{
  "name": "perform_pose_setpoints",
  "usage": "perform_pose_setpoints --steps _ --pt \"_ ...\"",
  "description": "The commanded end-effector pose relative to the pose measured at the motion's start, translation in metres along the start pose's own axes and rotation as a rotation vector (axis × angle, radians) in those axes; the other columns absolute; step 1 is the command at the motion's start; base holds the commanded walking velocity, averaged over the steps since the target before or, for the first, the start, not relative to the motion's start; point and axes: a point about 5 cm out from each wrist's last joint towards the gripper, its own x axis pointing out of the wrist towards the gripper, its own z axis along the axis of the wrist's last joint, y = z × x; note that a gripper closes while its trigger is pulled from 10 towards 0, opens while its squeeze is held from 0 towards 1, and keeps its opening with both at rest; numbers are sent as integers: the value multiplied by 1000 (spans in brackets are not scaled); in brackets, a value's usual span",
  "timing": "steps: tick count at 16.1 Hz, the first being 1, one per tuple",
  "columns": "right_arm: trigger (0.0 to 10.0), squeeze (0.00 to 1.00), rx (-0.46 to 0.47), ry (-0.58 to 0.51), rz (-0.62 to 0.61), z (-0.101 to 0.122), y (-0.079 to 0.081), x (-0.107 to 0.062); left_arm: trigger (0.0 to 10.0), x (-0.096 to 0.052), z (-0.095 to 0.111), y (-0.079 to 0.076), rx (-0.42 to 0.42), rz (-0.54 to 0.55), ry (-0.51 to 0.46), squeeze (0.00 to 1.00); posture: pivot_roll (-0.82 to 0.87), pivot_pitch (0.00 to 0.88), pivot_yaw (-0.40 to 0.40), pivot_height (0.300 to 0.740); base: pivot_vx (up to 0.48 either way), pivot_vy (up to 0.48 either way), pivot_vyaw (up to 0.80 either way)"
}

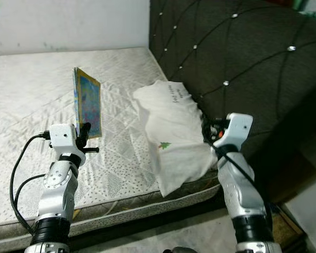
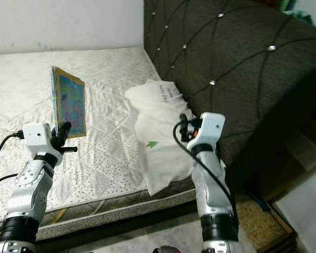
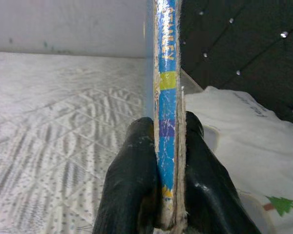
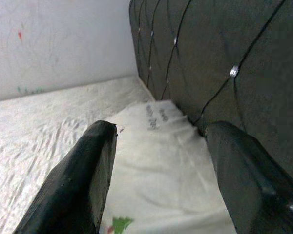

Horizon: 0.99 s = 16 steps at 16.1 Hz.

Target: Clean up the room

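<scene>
Left gripper [image 3: 168, 195] clenched on thin blue picture book [image 1: 88, 108], held upright above white quilted mattress [image 1: 31, 95], likely for carrying off. Right gripper [image 4: 161, 161] spread wide over white crumpled pillow [image 1: 174, 137], seemingly ready to grasp.

We are in a bedroom of a home: a bare quilted mattress [image 1: 42, 89] lies before us, set against a dark tufted headboard [image 1: 242, 47] studded with shiny buttons. A white pillow [image 1: 171, 137] rests on the mattress by the headboard, and a plain pale wall [image 1: 68, 23] rises behind.
</scene>
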Motion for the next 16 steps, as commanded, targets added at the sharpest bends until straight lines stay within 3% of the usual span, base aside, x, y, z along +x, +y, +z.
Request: perform_pose_setpoints --steps 1,5,11,16 --pt "10000 0 3 -12 -10 2 -3 0 10000 3 15 -2 14 8 -67 0 -35 0 -31 740 0 0 0" --pt "10000 0 31 -27 15 7 0 2 10000 10 24 -9 15 -27 -68 0 -29 0 -37 740 0 0 0" --pt "10000 0 20 -22 39 6 3 3 10000 11 23 -11 12 -23 -63 0 -32 0 -42 667 0 0 0" --pt "10000 0 -4 -20 43 6 2 4 10000 12 28 -6 -9 -12 -91 0 -31 0 -44 662 0 0 0"
